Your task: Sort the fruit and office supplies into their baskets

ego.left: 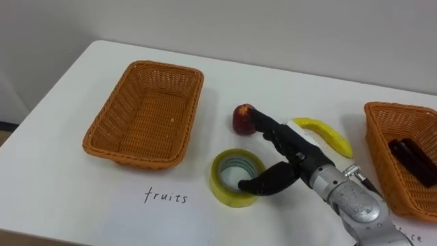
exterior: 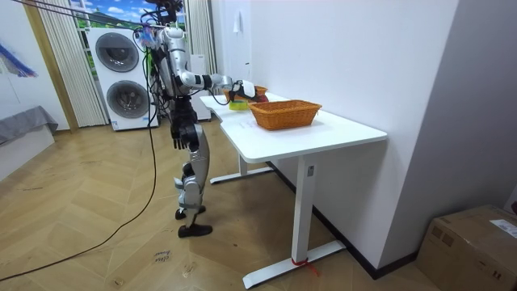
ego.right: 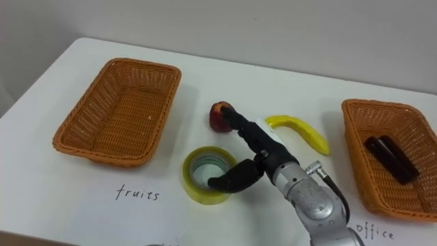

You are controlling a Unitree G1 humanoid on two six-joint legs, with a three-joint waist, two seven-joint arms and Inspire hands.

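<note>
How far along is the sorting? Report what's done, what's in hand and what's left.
Done: one dark item lies in the office basket. In hand: nothing held yet; the open right hand reaches over the tape roll, fingertips at the apple; the left hand hangs at its side. Left: apple and banana to the empty fruits basket, tape roll to the office basket.

Left basket [ego.left: 147, 113], right basket [ego.left: 384, 156]: orange-brown, woven pattern.
Apple [ego.left: 242, 118]: red with a yellowish patch.
Banana [ego.left: 326, 134]: yellow.
Tape [ego.left: 225, 186]: yellow roll, pale green-blue inside.
Item [ego.left: 412, 158] in right basket: dark, perhaps black or deep brown.
Table [ego.left: 75, 198]: white, with black handwriting.
Right hand [ego.left: 292, 152]: black fingers, silver-grey wrist.
</note>
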